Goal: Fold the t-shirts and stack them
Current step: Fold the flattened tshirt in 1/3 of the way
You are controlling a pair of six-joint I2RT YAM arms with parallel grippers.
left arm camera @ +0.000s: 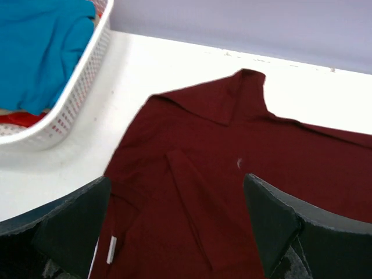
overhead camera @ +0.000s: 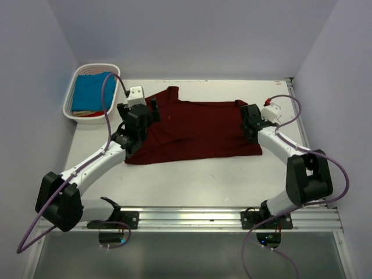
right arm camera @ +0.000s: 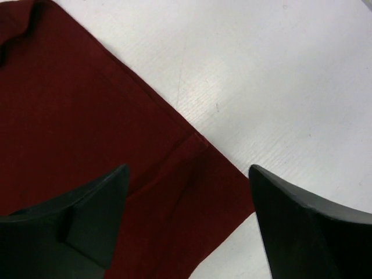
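**A:** Shirts in the top view — maroon t-shirt [overhead camera: 197, 131] spread flat mid-table, turquoise t-shirt [overhead camera: 93, 92] over tan and red cloth in the basket [overhead camera: 68, 106].
**B:** Left wrist?
**A:** My left gripper [left arm camera: 177, 186] hangs over its basket-side end, jaws apart, empty.
**B:** Right wrist?
**A:** Right gripper [right arm camera: 189, 174], jaws likewise spread, over the far edge. Soft, limp cloth — I'd pinch corners.

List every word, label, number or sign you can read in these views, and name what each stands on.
No text can be read in any view.
Small white tag on the maroon t-shirt: too small and blurred to read.
Turquoise t-shirt and white basket: no print or label shows.
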